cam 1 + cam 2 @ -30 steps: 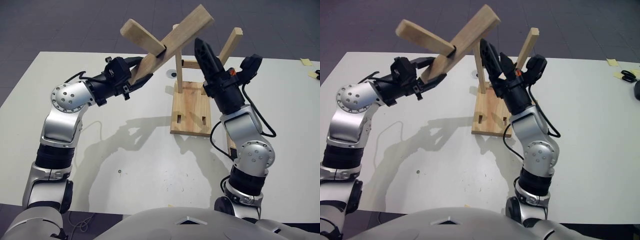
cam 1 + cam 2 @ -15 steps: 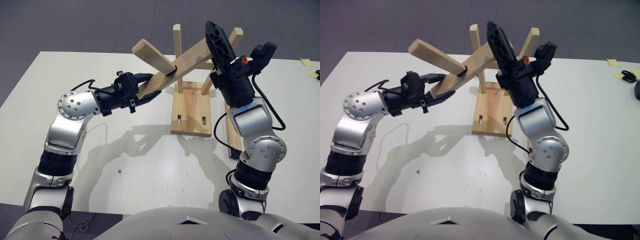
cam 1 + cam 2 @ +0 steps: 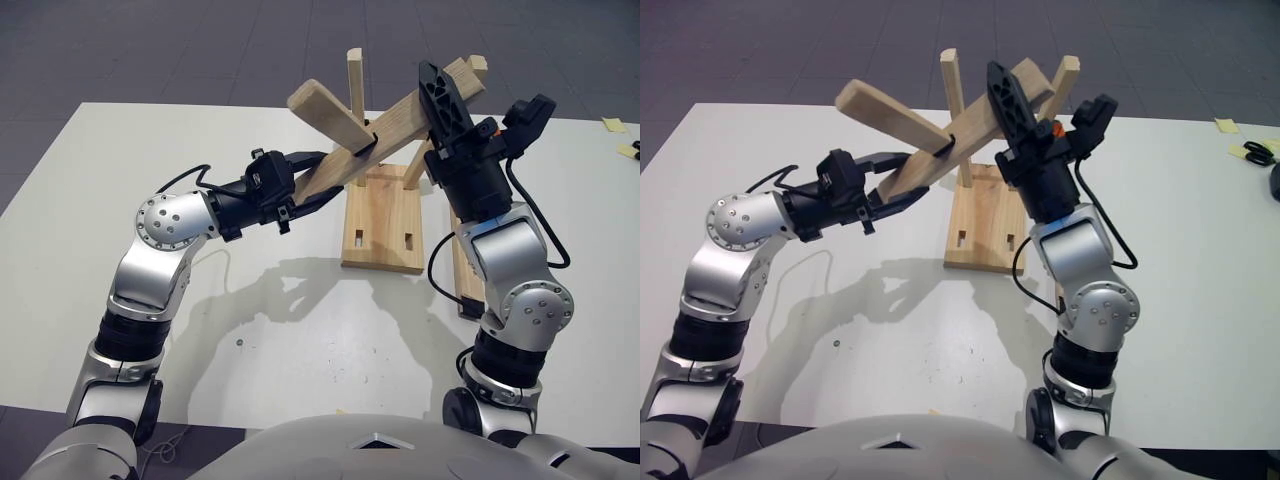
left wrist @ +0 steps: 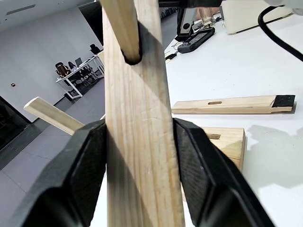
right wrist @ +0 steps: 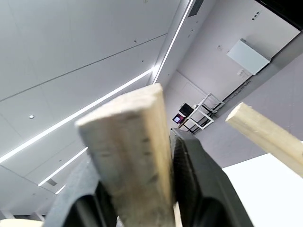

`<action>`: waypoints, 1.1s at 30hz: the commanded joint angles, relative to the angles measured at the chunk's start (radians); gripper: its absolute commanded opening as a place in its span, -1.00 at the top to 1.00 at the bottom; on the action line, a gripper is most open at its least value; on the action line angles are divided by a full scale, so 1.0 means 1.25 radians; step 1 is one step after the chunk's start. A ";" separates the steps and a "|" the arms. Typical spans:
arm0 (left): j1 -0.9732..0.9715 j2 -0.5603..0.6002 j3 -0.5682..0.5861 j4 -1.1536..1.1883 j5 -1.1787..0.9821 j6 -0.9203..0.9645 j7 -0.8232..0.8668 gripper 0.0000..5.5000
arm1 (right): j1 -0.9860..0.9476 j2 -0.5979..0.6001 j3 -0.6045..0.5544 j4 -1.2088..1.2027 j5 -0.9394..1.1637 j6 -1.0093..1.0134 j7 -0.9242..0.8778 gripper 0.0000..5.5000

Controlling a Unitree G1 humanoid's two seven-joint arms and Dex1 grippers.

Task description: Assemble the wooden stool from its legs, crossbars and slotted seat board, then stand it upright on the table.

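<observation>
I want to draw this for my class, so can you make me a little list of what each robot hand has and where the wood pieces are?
Left gripper: shut on the low end of the held leg
Right gripper: shut on the high end of the same leg
Held leg: up in the air, slanted, with a cross piece stuck into it
Seat board: flat on the table
Standing legs: two, set in the seat board
Spare leg: lying on the table beside the board

Silver arm shells [image 3: 165, 222], screw-ringed round joints; black forearms, cables [image 3: 545, 240] and fingers [image 3: 438, 92]; orange spot [image 3: 488, 122] on right wrist.
</observation>
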 commanded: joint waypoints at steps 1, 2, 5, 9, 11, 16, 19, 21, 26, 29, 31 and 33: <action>0.029 -0.016 -0.010 -0.037 0.016 0.016 0.035 0.24 | -0.004 -0.044 0.003 0.013 -0.017 0.009 0.005 0.61; 0.036 -0.020 -0.007 -0.042 0.018 0.018 0.048 0.24 | -0.007 -0.053 0.005 0.015 -0.019 0.012 0.005 0.62; 0.068 -0.025 0.000 -0.058 0.038 0.027 0.083 0.25 | -0.021 -0.089 -0.002 0.029 -0.016 0.023 0.003 0.62; 0.119 -0.036 0.037 -0.112 -0.016 0.107 0.120 -0.04 | -0.040 -0.141 -0.043 0.066 -0.019 0.025 -0.011 0.62; 0.154 -0.039 0.082 -0.156 -0.094 0.179 0.134 -0.19 | -0.044 -0.168 -0.072 0.086 -0.016 0.024 -0.028 0.62; 0.173 -0.062 0.239 -0.207 -0.262 0.312 0.233 -0.48 | 0.010 -0.253 -0.144 0.116 -0.017 0.051 -0.056 0.62; 0.151 -0.104 0.309 -0.184 -0.262 0.318 0.349 -0.61 | 0.089 -0.288 -0.173 0.099 -0.006 0.081 -0.068 0.62; 0.160 -0.129 0.318 -0.190 -0.253 0.319 0.402 -0.76 | 0.134 -0.302 -0.187 0.096 -0.005 0.094 -0.068 0.62; 0.213 -0.165 0.280 -0.223 -0.248 0.323 0.448 -0.96 | 0.172 -0.304 -0.230 0.130 -0.029 0.069 -0.045 0.62; 0.229 -0.175 0.258 -0.231 -0.250 0.322 0.453 -0.96 | 0.165 -0.277 -0.274 0.170 -0.033 0.018 -0.037 0.62; 0.229 -0.180 0.250 -0.231 -0.250 0.320 0.457 -0.96 | 0.172 -0.276 -0.281 0.180 -0.055 0.003 -0.025 0.62; 0.228 -0.180 0.243 -0.230 -0.245 0.320 0.458 -0.96 | 0.190 -0.287 -0.264 0.177 -0.101 0.003 -0.002 0.62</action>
